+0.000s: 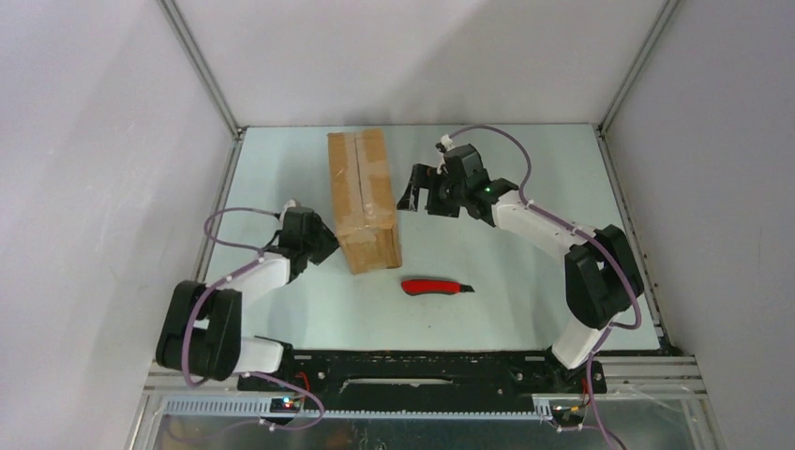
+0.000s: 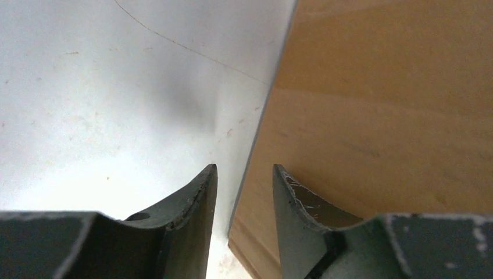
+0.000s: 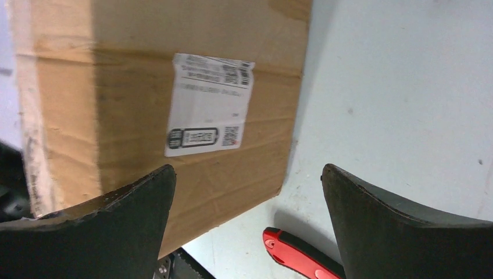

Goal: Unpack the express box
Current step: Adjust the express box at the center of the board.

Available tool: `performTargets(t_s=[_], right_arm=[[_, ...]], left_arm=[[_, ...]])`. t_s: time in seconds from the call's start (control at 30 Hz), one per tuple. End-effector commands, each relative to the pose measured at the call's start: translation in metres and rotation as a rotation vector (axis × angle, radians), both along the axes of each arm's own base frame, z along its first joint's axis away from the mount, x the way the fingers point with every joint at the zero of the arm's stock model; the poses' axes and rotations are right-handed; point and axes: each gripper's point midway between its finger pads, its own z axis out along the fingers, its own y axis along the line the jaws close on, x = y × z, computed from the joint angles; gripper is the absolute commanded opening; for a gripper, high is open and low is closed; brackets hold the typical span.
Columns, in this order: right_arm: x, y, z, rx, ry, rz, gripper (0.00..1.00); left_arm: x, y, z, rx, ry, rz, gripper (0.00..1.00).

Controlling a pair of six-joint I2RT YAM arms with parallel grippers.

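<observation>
White-and-black jointed left arm (image 1: 253, 277) and right arm (image 1: 539, 220), lilac cables (image 1: 497, 128) looped along each, green light (image 1: 487, 190) on right wrist, dark grey scuffed jaws

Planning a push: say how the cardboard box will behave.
The express box sits on a long, broad base, so it will probably slide rather than tip. Its cardboard looks stiff but creased beside the shipping label, so it may dent. Pushed off-centre on the smooth table, it likely swivels.

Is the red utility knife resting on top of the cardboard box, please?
No, the red utility knife lies on the table, apart from the express box and nearer the arms.
</observation>
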Motion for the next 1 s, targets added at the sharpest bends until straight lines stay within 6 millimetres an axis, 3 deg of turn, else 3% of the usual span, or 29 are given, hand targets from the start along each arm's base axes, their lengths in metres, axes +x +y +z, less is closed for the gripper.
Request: performTargets(t_s=[0.0, 0.17, 0.3, 0.4, 0.47, 0.53, 0.6, 0.73, 0.97], right_arm=[[0.006, -0.022, 0.019, -0.072, -0.033, -0.111, 0.99], [-0.034, -0.071, 0.002, -0.190, -0.014, -0.195, 0.99], [-0.086, -0.092, -0.013, -0.262, 0.017, -0.236, 0.99], [-0.136, -0.088, -0.034, -0.206, 0.113, -0.265, 0.99], [-0.166, -0.072, -0.040, -0.135, 0.157, -0.298, 0.99], [-0.182, -0.064, -0.047, -0.117, 0.192, -0.351, 1.00], [-0.187, -0.056, -0.058, -0.096, 0.227, -0.390, 0.99], [-0.183, -0.047, -0.084, -0.100, 0.269, -0.441, 1.00], [-0.158, -0.044, -0.111, -0.108, 0.306, -0.468, 1.00]], left_arm=[[-0.004, -0.001, 0.029, 0.039, -0.047, -0.051, 0.45], [-0.020, 0.028, 0.055, 0.158, -0.087, 0.011, 0.59], [-0.031, 0.029, 0.077, 0.161, -0.128, -0.016, 0.69], [-0.043, 0.028, 0.095, 0.170, -0.162, -0.065, 0.80], [-0.055, 0.026, 0.104, 0.174, -0.175, -0.111, 0.89], [-0.063, 0.025, 0.119, 0.180, -0.207, -0.148, 0.93], [-0.074, 0.026, 0.130, 0.188, -0.222, -0.168, 0.98], [-0.089, 0.023, 0.151, 0.184, -0.264, -0.219, 1.00], [-0.103, 0.019, 0.179, 0.158, -0.330, -0.251, 1.00]])
